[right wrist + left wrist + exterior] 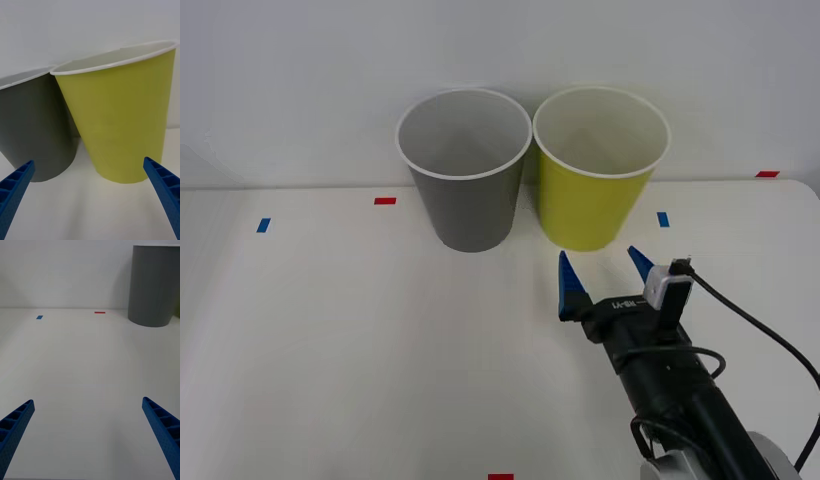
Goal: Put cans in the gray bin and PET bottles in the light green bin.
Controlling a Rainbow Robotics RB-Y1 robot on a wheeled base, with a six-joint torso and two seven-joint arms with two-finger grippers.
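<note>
The right claw [604, 272] is spread wide and holds nothing. It hangs well above the worktop [330, 350], just in front of the green bin [600, 170] and pointed straight at its wall; in the right wrist view that bin [123, 123] stands between the two blue fingers [165, 191], with the gray bin [33, 127] off to one side. The two bins stand upright at the back of the worktop, rims nearly touching, gray on the robot's left of green.

The left claw [88, 435] is also spread and empty. It looks along bare worktop toward the gray bin [155, 285], which stands well ahead of it and off to the side, past a red tape mark [99, 312] and a blue tape mark [39, 317].

No can or bottle lies on the worktop in these views, and what can be seen of each bin's inside looks bare, though the bottoms are hidden. So the relation that matters is claw to bin: the right arm is the nearer to both, and closest to the green one. With nothing held and nothing left out to pick, the sorting looks finished or waiting on a fresh item; the likely next move is a retreat of the right arm from the bins.
</note>
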